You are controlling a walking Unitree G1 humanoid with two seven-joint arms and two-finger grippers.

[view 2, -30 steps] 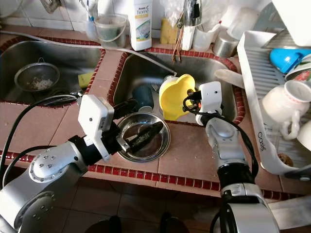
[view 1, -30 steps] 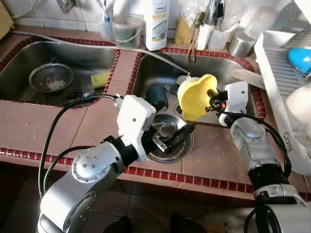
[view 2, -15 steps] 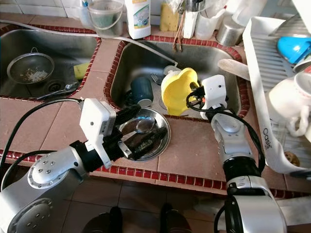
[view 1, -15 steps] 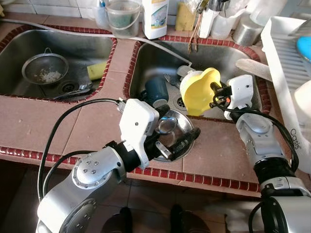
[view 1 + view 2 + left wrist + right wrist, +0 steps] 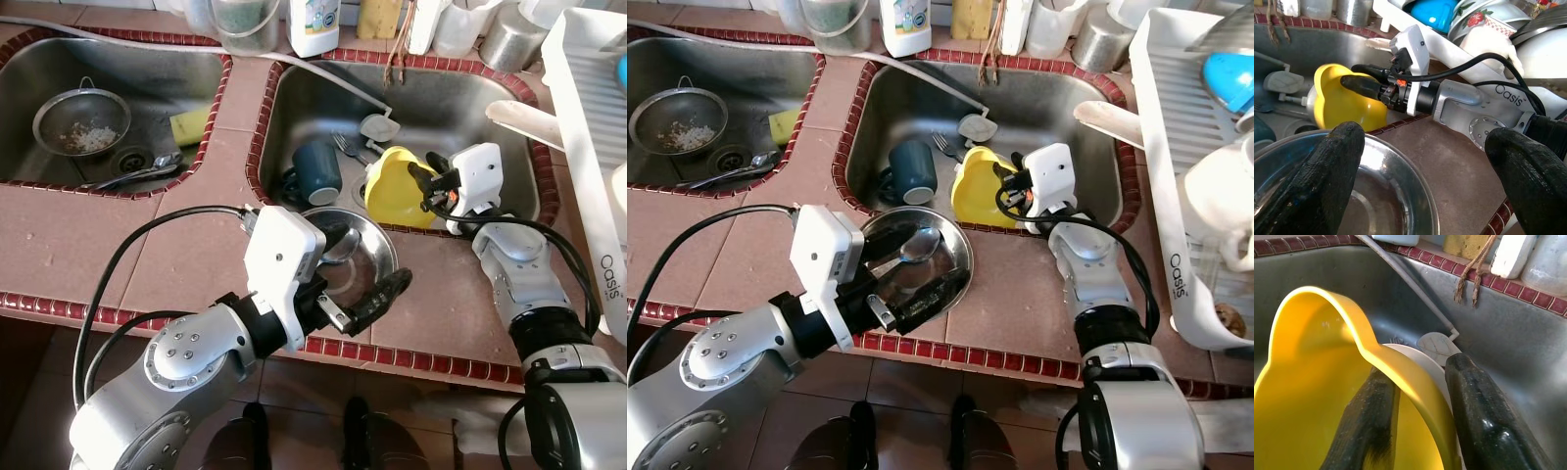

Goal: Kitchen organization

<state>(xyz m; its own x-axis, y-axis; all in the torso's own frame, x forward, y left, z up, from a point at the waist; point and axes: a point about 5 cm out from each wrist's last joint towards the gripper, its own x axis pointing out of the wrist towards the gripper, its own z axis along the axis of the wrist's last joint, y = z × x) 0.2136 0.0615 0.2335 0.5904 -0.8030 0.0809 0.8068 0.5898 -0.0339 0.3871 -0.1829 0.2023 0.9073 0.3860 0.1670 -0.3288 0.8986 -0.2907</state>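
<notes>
Glossy yellow plastic bowl (image 5: 394,188), shiny steel bowl (image 5: 374,257), matt terracotta-tiled counter (image 5: 186,257).

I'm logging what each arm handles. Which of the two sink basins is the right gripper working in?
The right-hand basin, the one holding the dark blue mug. There the right gripper clamps the yellow bowl by its rim. The other basin holds a strainer.

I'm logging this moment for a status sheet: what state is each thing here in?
yellow bowl: tilted in the sink, rim pinched by the right gripper
steel bowl: upright on the counter, spoon inside
left gripper: open, astride the steel bowl
blue mug: on its side in the sink
strainer: holds food scraps
</notes>
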